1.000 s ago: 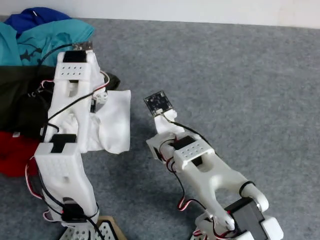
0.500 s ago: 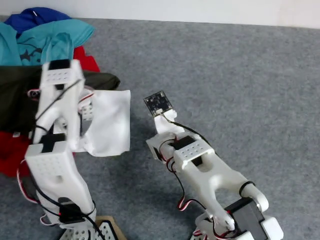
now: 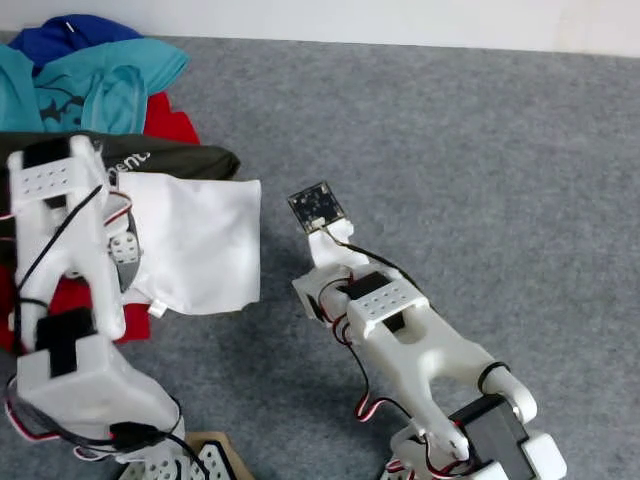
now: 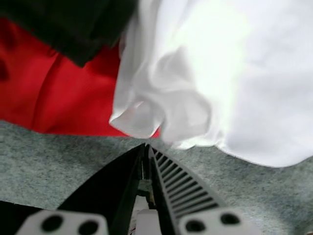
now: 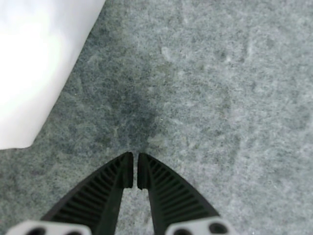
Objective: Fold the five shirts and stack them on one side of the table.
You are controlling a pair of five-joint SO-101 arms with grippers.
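Note:
A white shirt (image 3: 200, 240) lies flat on the grey carpet, its far edge over a black shirt (image 3: 160, 160). Red shirt cloth (image 3: 168, 120) shows beyond the black one and again beside the white one (image 3: 75, 298). Teal (image 3: 95, 80) and blue (image 3: 70, 35) shirts are heaped in the far left corner. My left arm (image 3: 65, 230) stands over the white shirt's left edge. My left gripper (image 4: 146, 147) is shut, its tips just short of a bunched white fold (image 4: 142, 120). My right gripper (image 5: 134, 169) is shut above bare carpet, beside the white shirt's edge (image 5: 39, 73).
Grey carpet (image 3: 480, 170) covers the table, open to the right of the white shirt. A pale wall runs along the far edge (image 3: 400, 20). The right arm (image 3: 385, 305) stretches from the near right toward the middle.
My left arm swung left off the white shirt, uncovering more of it and of the black and red shirts. The right arm has stayed still.

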